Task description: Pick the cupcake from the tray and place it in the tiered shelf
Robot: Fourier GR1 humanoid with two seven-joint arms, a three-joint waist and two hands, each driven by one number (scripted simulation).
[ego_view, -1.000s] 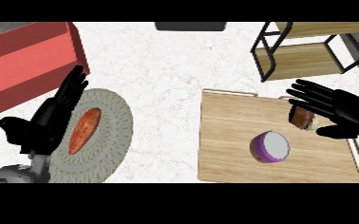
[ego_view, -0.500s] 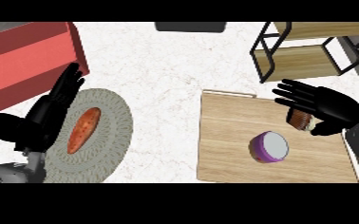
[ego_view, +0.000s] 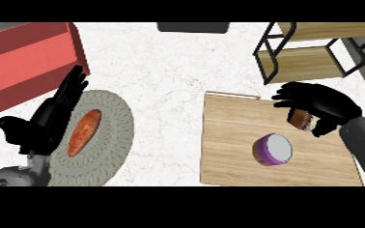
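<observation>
The cupcake (ego_view: pixel 302 120), brown in a ridged wrapper, stands near the right edge of the wooden tray (ego_view: pixel 228 140). My right hand (ego_view: pixel 321 104) hovers over it, open, with the fingers arched past its far side and the thumb at its near right. Only part of the cupcake is hidden under the palm. The tiered shelf (ego_view: pixel 306 60), black frame with wooden boards, stands at the back right, just beyond the tray. At the left edge my left hand (ego_view: pixel 50 121) rests open, fingers up, over a grey plate (ego_view: pixel 114 135).
A purple-rimmed cup (ego_view: pixel 273 149) stands on the tray just in front of the cupcake. An orange vegetable (ego_view: pixel 84 131) lies on the grey plate. A red box (ego_view: pixel 35 60) fills the back left corner, and a dark object (ego_view: pixel 192 27) sits at the back edge.
My right hand has moved left, from beside the cupcake to over it, covering more of it. The cupcake has shifted slightly left. The left hand has barely shifted.
</observation>
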